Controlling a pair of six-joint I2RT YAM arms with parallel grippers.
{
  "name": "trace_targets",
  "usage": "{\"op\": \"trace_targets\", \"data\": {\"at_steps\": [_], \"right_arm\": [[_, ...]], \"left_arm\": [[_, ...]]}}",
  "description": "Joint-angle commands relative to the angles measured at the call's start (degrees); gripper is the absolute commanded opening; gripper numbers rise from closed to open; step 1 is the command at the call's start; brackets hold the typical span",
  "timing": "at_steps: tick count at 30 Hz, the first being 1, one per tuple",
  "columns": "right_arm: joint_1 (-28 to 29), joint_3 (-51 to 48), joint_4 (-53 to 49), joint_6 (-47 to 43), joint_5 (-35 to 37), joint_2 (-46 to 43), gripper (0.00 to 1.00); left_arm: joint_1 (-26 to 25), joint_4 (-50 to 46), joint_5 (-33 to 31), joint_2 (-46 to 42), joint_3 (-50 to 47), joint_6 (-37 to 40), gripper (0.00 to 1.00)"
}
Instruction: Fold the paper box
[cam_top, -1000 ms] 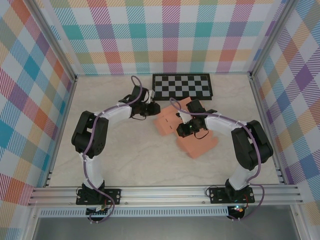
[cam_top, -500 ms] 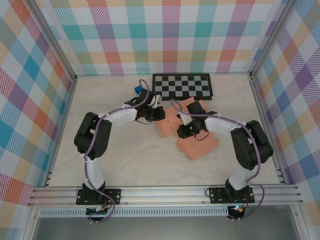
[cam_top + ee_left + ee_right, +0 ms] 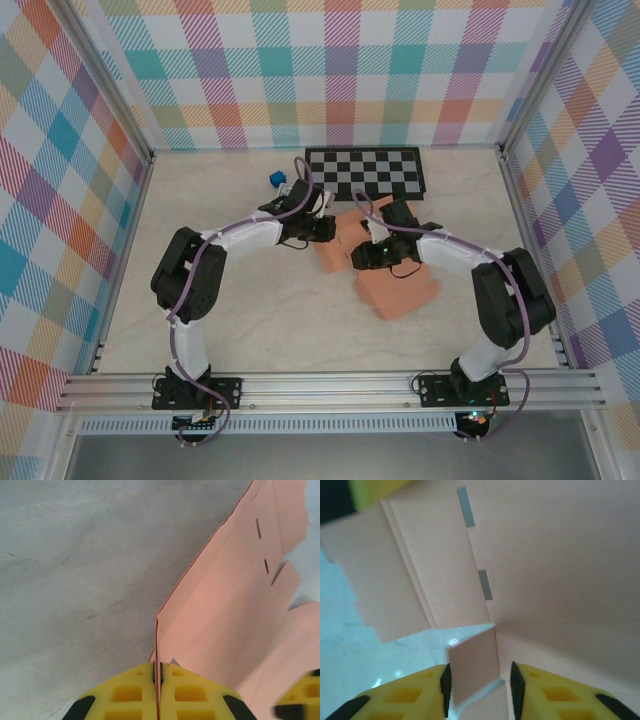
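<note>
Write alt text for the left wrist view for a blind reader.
The left hand is shut on the thin edge of the paper box, a salmon-orange cardboard sheet rising away to the upper right. Pale marbled table lies to its left; two small slots mark the cardboard.

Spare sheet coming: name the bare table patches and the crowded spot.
Free: the near strip of table in front of the paper box; the far-left corner beside the blue cube. Crowded: centre, where left claw and right claw meet the box before the checkerboard.
</note>
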Motion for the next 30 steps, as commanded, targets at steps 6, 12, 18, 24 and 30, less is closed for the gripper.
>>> {"op": "trace_targets", "data": {"at_steps": [6,12,18,24,30], "right_arm": [[-4.6,-2.4,4.8,35.1,4.1,-13.8,0.56],[-5.5,3.5,-4.5,61.0,6.0,-10.5,0.54],[-5.6,4.6,2.1,71.9,6.3,-8.4,0.71],[-5.7,10.7,1.0,73.0,6.3,-3.4,0.74],[-5.9,16.2,-1.1,72.5,5.0,2.8,0.71]], "left_arm": [[-0.6,6.6,-2.8,-4.3,-1.7,8.8,0.00],[-1.3,13.0,-3.1,-5.9,-5.3,11.8,0.00],[-4.0,19.0,-5.9,-7.9,-9.0,15.6,0.00],[-5.8,19.8,-9.0,-8.4,-10.0,18.7,0.00],[-6.3,21.9,-10.6,-9.7,-11.3,19.2,0.00]]}}
